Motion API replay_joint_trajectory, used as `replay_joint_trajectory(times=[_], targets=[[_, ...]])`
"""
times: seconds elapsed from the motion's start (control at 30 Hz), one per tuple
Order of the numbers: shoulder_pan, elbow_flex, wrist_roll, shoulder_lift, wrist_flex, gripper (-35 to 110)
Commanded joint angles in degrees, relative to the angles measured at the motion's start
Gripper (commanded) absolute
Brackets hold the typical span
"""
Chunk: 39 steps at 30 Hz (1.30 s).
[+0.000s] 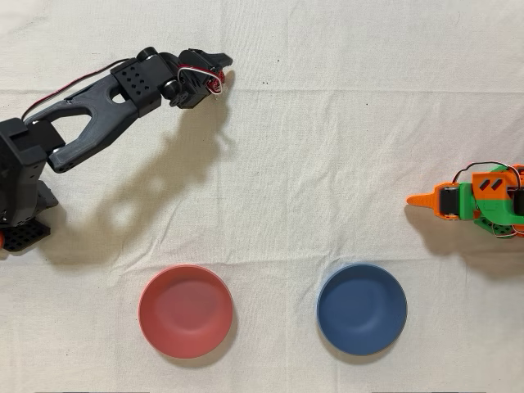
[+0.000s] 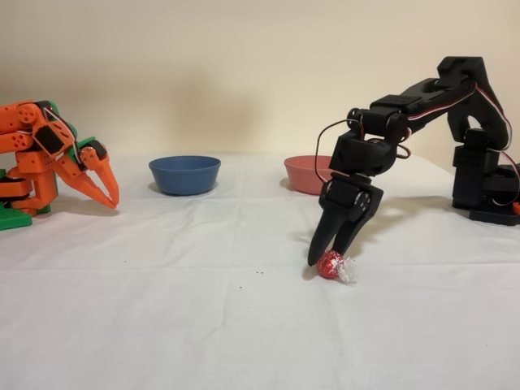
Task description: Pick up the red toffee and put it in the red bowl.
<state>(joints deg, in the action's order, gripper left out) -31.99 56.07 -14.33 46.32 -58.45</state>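
Pinching the red toffee (image 2: 330, 265) at cloth level: gripper (image 2: 328, 258) pointing down, fingertips set either side of the foil, apparently pressed on it. In the overhead view, gripper (image 1: 219, 75) up near eleven o'clock, red bowl (image 1: 186, 310) low at seven, blue bowl (image 1: 361, 308) at five. Grasp about made; lift, carry and drop left. Counted: one toffee, two bowls, one idle orange arm (image 2: 57, 158).

One small round toffee in shiny red foil (image 2: 330, 265), two round shallow plastic bowls, one salmon-red (image 1: 186, 310) and one dark blue (image 1: 362, 308), two robot arms, one black (image 1: 98, 115), one idle orange (image 1: 483, 201)
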Motion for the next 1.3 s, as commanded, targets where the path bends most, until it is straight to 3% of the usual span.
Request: replay_joint_trajectory(times=[0.0,0.27,0.67,1.27], targets=[[-1.05,0.18,0.00,4.48,0.44,13],[-1.58,0.26,0.62,4.66,0.18,3],[-0.97,3.87,0.79,11.07,-1.32,3],[12.04,5.10,-3.78,34.28,-17.75,3]])
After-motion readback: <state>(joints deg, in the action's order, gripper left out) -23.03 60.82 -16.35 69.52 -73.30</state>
